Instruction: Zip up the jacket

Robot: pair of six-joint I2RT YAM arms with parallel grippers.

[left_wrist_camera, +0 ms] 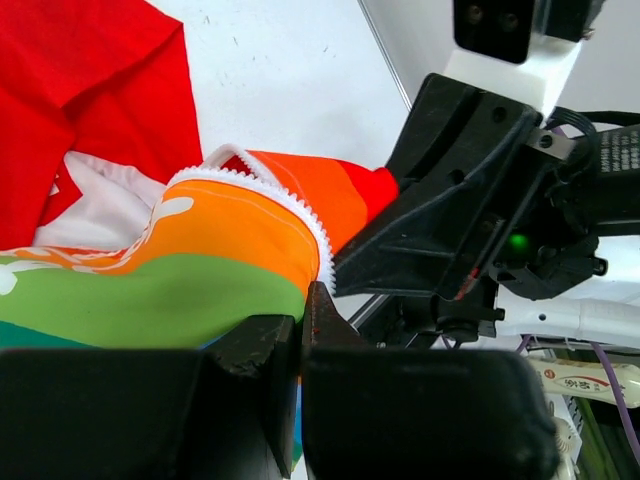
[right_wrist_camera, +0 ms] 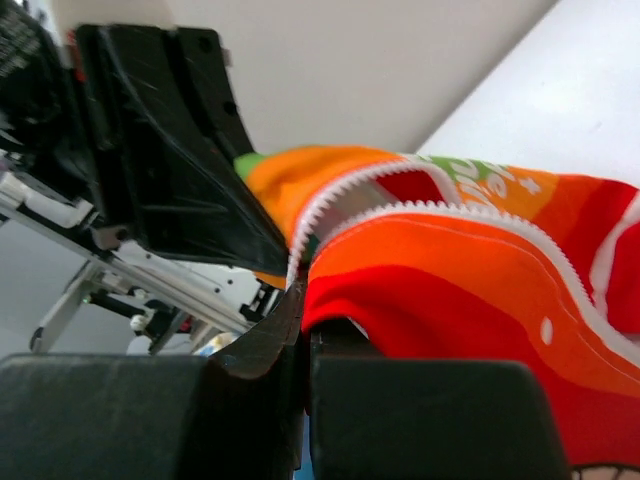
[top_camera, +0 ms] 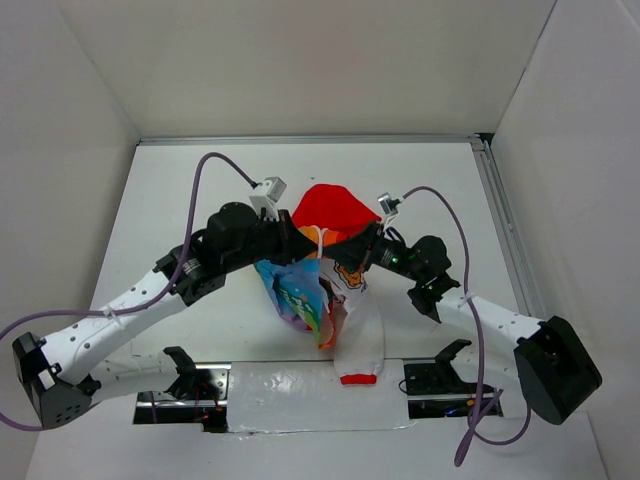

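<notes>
Jacket (top_camera: 300, 290) soft, crumpled, rainbow-striped; white zipper (left_wrist_camera: 295, 208) toothed, curved.

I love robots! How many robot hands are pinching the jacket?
2. The left gripper pinches the jacket at its green-orange zipper edge; the right gripper pinches the orange-red edge opposite.

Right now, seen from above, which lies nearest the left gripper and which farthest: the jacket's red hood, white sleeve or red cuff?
1. Red hood of the jacket, right beside the left gripper, on its far side.
2. White sleeve, towards the front, right of centre.
3. Red cuff, at the sleeve's end, farthest forward.
</notes>
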